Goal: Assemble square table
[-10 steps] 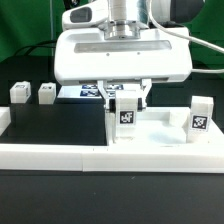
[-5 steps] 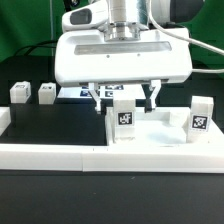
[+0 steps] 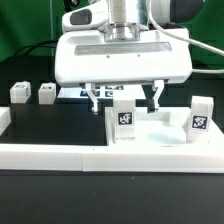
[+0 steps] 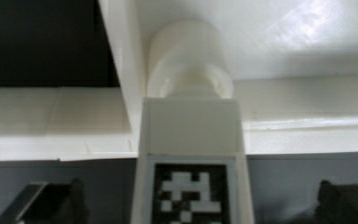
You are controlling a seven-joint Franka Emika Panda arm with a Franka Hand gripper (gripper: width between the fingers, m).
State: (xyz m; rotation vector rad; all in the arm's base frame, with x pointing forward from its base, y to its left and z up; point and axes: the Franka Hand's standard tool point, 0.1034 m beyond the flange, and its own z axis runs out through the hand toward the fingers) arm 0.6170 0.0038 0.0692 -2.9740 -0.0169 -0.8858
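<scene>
The white square tabletop [image 3: 160,128] lies on the black table at the exterior view's right. Two tagged white legs stand upright in it: one at its near left corner [image 3: 125,113] and one at its right [image 3: 201,116]. My gripper [image 3: 126,97] is open, with a finger on each side of the left leg's top and clear of it. In the wrist view that leg [image 4: 194,140] stands between my dark fingertips [image 4: 51,200], with gaps on both sides, and the tabletop [image 4: 300,50] lies beyond. Two loose legs [image 3: 19,92] [image 3: 46,94] lie at the far left.
A long low white border rail [image 3: 90,155] runs along the front, with a side piece [image 3: 4,120] at the exterior view's left. The marker board [image 3: 92,91] lies behind the gripper. Black table surface [image 3: 60,120] stretches between the loose legs and the tabletop.
My fingers were shut on the left standing leg one second ago; they have spread apart and let it go. The leg stays upright in the tabletop.
</scene>
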